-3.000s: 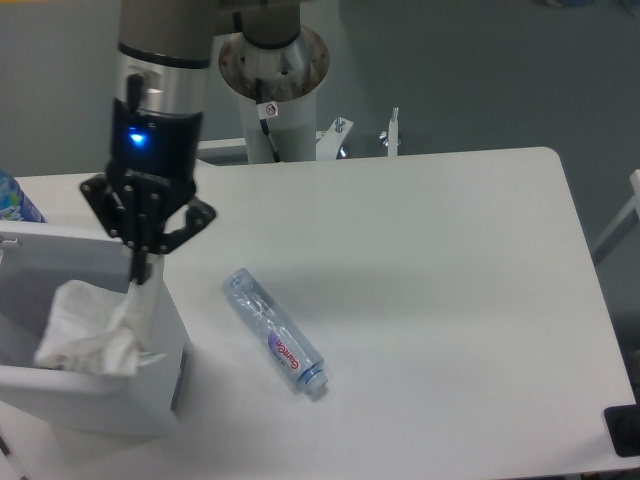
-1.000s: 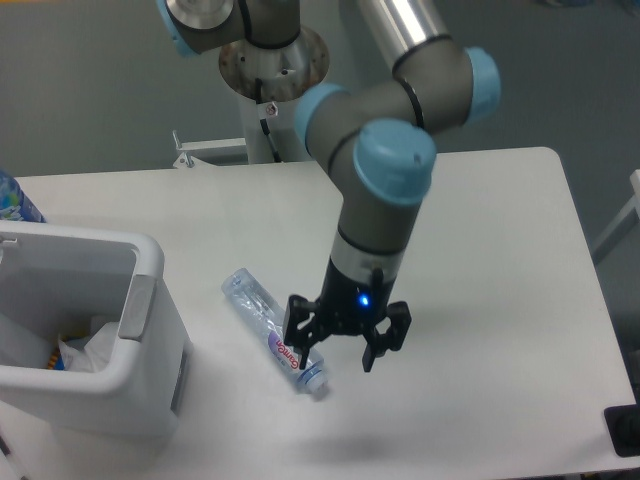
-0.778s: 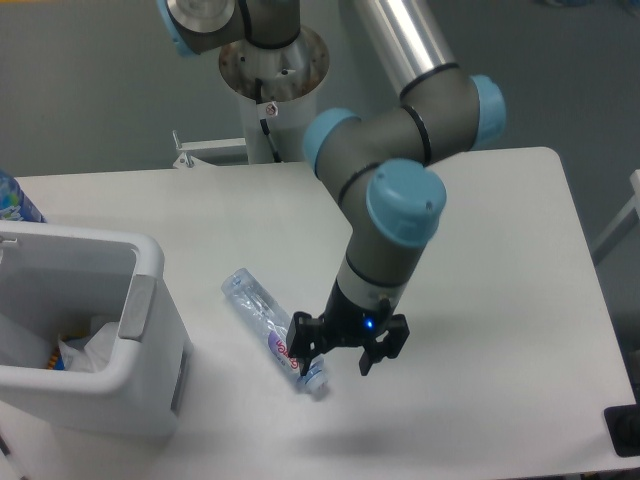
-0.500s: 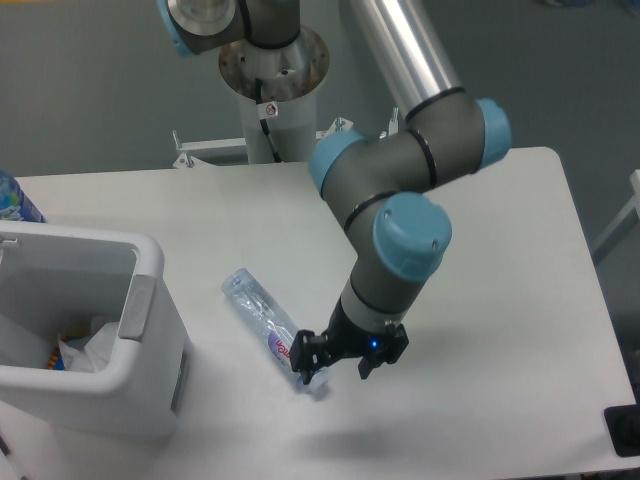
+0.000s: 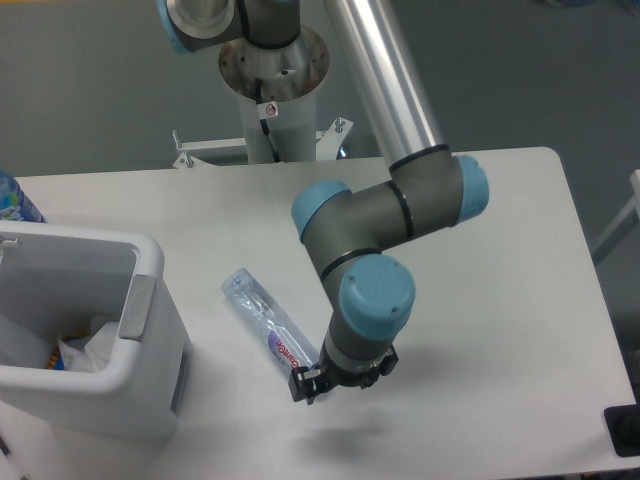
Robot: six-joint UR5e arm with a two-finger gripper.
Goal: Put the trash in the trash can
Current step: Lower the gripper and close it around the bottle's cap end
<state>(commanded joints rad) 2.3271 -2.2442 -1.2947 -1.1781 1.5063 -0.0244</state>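
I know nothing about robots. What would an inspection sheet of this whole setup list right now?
Surface: white table, mostly bare.
Job's things: crushed clear bottle with pink-purple label lies flat beside the white trash can; crumpled white wrapper already inside the can.
Clutter: blue-patterned bottle at the left edge, behind the can.
Pincer: pincer is down at the bottle's cap end; it is open.
Cables: a thin cable on the arm's pedestal.
Surroundings: grey floor, metal brackets behind the table, dark object at bottom right.
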